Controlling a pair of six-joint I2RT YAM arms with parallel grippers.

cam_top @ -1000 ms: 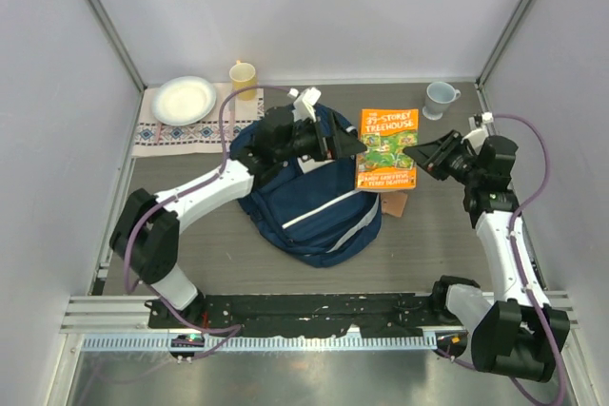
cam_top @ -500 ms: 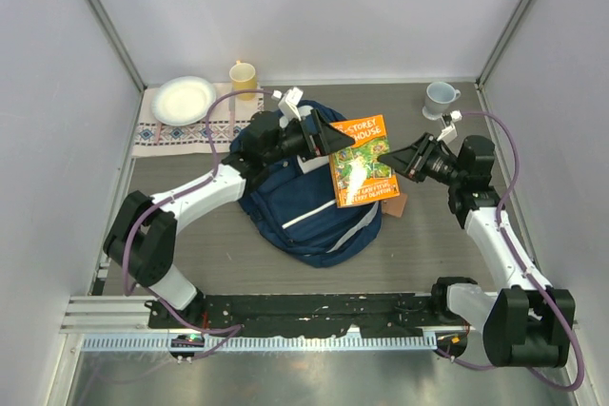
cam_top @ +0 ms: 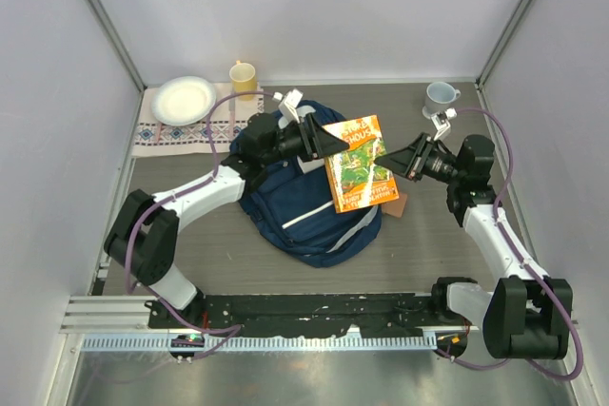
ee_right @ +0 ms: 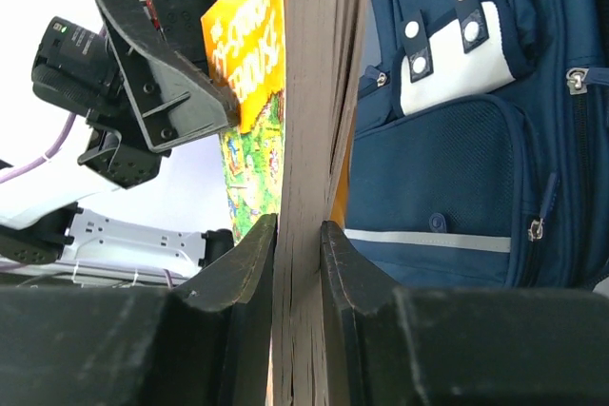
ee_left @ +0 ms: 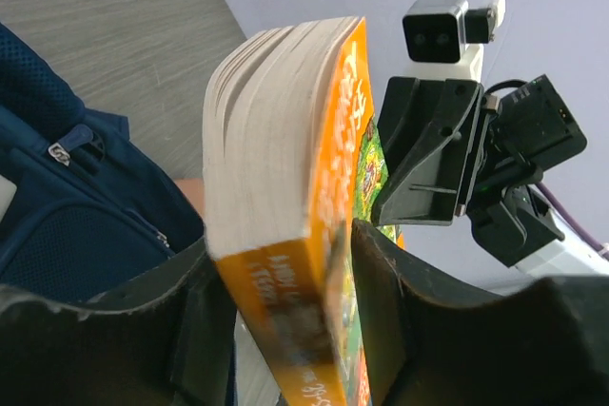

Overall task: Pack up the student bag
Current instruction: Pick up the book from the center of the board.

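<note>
**Two robot hands hold an orange book over a navy backpack**

From overhead, the student bag (cam_top: 304,221) lies on the grey surface (cam_top: 228,254) just beyond the arm bases. It is navy with white stripes. An orange paperback book (cam_top: 360,164) sits tilted over the bag's far right part, held between the two hands. The left hand (cam_top: 338,142) pinches the book's left edge and the right hand (cam_top: 395,161) pinches its right edge. A small brown object (cam_top: 401,203) lies beside the bag, by the book's near corner.

The left wrist view adds the thick cream block of pages. Dark fingers (ee_left: 190,320) press on either side of it, and the right hand faces in from beyond the book.

The right wrist view shows that hand's own fingers (ee_right: 243,273) clamped on the page edge. It also shows the bag's white buckled flap (ee_right: 447,59) close beside the book.

At the far left edge a white plate (cam_top: 184,100) rests on a patterned cloth (cam_top: 152,136), with a yellow cup (cam_top: 244,74) beside it. A grey mug (cam_top: 439,98) stands at the far right.
</note>
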